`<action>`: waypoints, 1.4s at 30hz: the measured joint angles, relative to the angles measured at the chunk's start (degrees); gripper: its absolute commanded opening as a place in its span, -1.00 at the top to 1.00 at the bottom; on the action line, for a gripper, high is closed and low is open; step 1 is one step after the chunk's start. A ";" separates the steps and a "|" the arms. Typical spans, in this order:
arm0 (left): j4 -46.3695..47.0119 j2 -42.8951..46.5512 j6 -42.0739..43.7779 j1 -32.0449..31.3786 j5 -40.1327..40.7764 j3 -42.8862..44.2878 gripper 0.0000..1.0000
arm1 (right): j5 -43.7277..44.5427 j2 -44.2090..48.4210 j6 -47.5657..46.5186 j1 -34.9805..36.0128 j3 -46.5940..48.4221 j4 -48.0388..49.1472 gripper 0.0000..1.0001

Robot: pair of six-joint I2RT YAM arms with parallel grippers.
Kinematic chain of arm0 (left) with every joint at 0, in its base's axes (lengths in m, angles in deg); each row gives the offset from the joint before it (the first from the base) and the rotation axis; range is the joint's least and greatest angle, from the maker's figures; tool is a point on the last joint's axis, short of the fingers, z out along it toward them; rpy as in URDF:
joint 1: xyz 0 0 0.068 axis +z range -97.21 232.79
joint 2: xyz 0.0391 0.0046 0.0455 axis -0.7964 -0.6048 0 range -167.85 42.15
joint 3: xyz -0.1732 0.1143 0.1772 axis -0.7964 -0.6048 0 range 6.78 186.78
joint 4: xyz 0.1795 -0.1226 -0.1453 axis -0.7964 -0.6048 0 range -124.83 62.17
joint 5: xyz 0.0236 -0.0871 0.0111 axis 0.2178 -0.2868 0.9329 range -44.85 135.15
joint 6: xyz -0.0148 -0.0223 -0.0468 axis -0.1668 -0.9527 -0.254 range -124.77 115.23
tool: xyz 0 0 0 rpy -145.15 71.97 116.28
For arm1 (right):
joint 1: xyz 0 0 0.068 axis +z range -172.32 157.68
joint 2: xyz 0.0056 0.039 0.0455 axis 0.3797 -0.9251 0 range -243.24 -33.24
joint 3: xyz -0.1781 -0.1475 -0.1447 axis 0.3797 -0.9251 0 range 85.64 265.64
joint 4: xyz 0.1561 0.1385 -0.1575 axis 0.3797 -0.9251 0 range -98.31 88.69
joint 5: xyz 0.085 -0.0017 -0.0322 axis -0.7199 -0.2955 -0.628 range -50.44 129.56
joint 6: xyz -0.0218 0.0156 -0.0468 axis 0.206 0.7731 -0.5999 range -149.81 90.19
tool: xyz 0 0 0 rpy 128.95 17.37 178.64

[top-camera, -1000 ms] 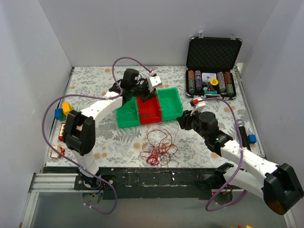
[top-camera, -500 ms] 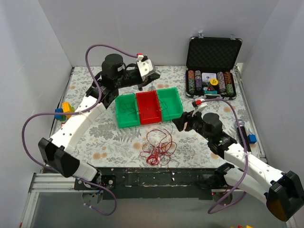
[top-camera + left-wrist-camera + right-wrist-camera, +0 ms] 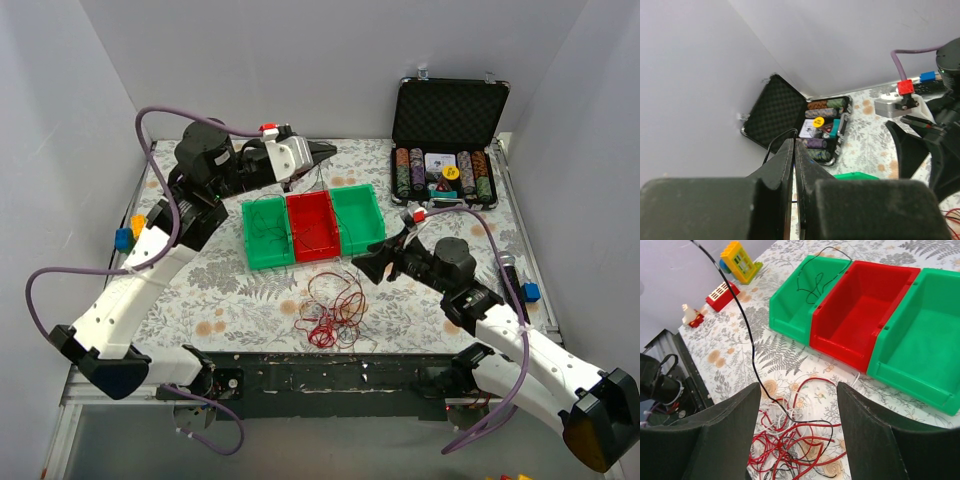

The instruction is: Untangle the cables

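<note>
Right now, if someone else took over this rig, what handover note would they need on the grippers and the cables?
Left gripper: jaws shut on a dark strand, held high; the strand runs down into the pile.
Right gripper: jaws open, empty, hovering beside the pile.
Cables: red, whitish and dark loops lie tangled in a pile just in front of the three bins. A dark curl lies in the left green bin; I cannot tell whether it is the same strand.
Done: one dark strand partly lifted.
Left: free it fully, then separate the red and whitish ones.
</note>
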 measured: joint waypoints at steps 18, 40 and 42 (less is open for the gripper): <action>11.10 1.51 2.27 -3.04 8.61 1.60 1.00 | -2.78 1.03 0.87 0.17 -1.60 -1.64 -0.35; 20.98 5.09 6.60 -4.37 9.14 6.51 1.00 | -8.83 -8.90 5.44 3.41 -1.16 6.99 -0.35; 21.86 5.09 7.48 -4.59 9.49 6.43 1.00 | -9.07 -10.03 5.16 4.87 0.02 7.19 -0.33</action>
